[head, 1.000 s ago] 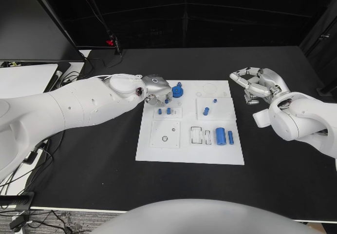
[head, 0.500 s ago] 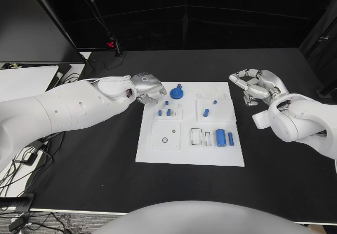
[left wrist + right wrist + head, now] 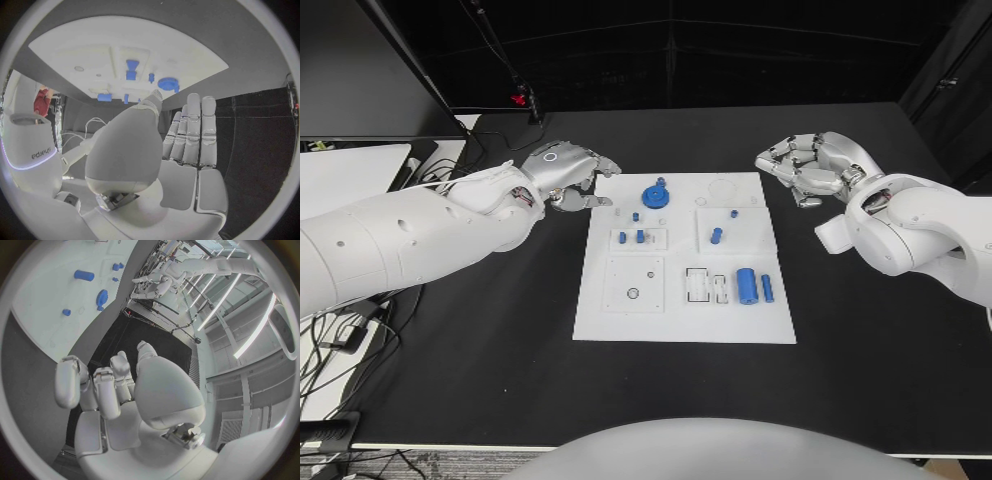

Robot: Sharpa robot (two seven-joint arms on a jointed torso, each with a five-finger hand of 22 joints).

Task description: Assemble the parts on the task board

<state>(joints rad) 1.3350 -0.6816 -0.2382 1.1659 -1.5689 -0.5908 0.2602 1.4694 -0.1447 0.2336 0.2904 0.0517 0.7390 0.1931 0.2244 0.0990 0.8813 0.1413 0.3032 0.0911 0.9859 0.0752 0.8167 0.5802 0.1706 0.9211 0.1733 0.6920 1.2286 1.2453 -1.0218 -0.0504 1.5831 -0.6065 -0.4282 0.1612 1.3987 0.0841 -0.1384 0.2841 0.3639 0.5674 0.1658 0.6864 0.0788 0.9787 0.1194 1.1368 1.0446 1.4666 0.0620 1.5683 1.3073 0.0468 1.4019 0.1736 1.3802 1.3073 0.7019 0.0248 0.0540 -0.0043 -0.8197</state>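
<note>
The task board point(image 3: 687, 258) lies mid-desk point(image 3: 473, 380). By the look of it, the work is partly done: a blue gear point(image 3: 655, 192) stands at its far edge, small blue pegs point(image 3: 640, 237) stand in the left block, another peg point(image 3: 715, 236) on the right. A blue cylinder point(image 3: 747, 285) and a thin blue pin point(image 3: 767, 288) lie loose, probably still to seat.

The left hand point(image 3: 567, 172) hovers off the board's far-left corner, fingers extended and holding nothing. The right hand point(image 3: 808, 168) waits beside the far-right corner, fingers curled loosely, empty. Nothing blocks the board; cables point(image 3: 329, 345) trail off the desk's left.
</note>
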